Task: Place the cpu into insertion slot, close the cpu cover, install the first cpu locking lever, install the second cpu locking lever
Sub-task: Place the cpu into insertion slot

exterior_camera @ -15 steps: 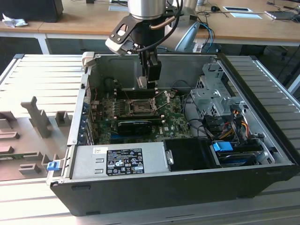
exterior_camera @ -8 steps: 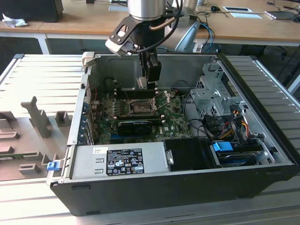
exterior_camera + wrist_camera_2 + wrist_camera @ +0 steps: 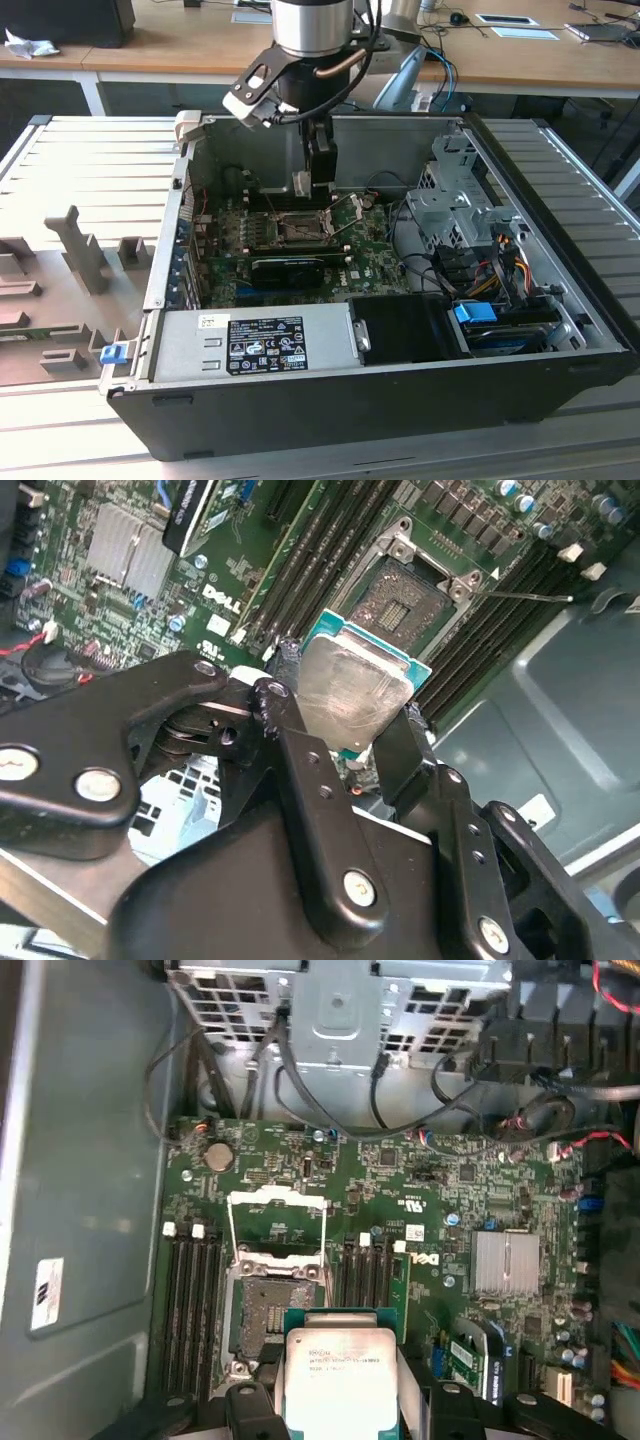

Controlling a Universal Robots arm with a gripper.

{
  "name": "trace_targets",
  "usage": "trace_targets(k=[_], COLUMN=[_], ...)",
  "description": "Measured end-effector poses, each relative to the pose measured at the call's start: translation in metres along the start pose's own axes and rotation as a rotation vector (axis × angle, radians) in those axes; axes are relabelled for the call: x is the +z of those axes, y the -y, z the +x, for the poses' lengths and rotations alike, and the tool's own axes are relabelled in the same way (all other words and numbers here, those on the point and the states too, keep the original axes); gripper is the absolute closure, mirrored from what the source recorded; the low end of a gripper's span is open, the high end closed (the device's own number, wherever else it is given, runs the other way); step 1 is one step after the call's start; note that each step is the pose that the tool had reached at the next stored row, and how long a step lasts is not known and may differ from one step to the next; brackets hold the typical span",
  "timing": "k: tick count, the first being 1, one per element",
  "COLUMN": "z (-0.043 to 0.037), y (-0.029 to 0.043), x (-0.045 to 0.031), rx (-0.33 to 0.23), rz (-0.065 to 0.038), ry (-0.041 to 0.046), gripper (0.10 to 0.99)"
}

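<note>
Clamping the cpu [image 3: 350, 685] by two opposite edges, the black tool [image 3: 345, 710] hung near the insertion slot [image 3: 265, 1315], with the chip held clear of it. The slot was a dark square socket with a silvery rim. The chip was flat and square, its brushed pale metal face bordered in teal green. At the slot's edge the cpu cover [image 3: 278, 1199], a thin silvery frame, stood raised. Around the slot spread a green circuit board [image 3: 420, 1190] studded with small parts, inside a black computer case [image 3: 400, 400]. The case lay open on a ribbed grey metal worktop [image 3: 90, 150], with a pale wooden worktop [image 3: 150, 45] beyond it.
</note>
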State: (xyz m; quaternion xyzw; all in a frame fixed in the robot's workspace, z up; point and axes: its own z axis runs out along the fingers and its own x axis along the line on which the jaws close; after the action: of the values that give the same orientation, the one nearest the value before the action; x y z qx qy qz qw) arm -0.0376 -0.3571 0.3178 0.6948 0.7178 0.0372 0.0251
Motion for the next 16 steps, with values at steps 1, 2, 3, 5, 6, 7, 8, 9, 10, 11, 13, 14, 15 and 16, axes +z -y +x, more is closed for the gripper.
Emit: trace_targets(k=[1, 2, 3, 5, 6, 7, 8, 9, 10, 11, 13, 14, 15, 16], z=[0.0007, 0.0012, 0.0015, 0.0025, 0.0028, 0.0031, 0.0033, 0.0033, 0.0032, 0.0032, 0.0041, 0.0058, 0.0078, 0.0120], y=[0.0004, 0.0005, 0.0007, 0.0006, 0.0007, 0.0007, 0.0006, 0.0008, 0.0010, 0.0011, 0.0015, 0.0016, 0.0018, 0.0019], x=[0.0045, 0.0063, 0.0082, 0.0126, 0.0154, 0.0185, 0.0208, 0.0225, 0.0250, 0.0266, 0.0310, 0.0335, 0.0356, 0.0390], rx=[0.019, 0.023, 0.025, 0.025, 0.023, 0.017, 0.013, 0.008, 0.001, -0.003, -0.006, -0.006, -0.006, -0.006], rz=[0.000, 0.000, 0.000, 0.000, 0.000, 0.000, 0.000, 0.000, 0.000, 0.000, 0.000, 0.000, 0.000, 0.000], ry=[0.0018, 0.0022, 0.0023, 0.0023, 0.0021, 0.0017, 0.0013, 0.0008, 0.0001, -0.0001, -0.0004, -0.0001, -0.0004, -0.0005], gripper=[0.549, 0.549, 0.549, 0.549, 0.549, 0.549, 0.549, 0.549, 0.549, 0.549, 0.549, 0.549, 0.549, 0.549])
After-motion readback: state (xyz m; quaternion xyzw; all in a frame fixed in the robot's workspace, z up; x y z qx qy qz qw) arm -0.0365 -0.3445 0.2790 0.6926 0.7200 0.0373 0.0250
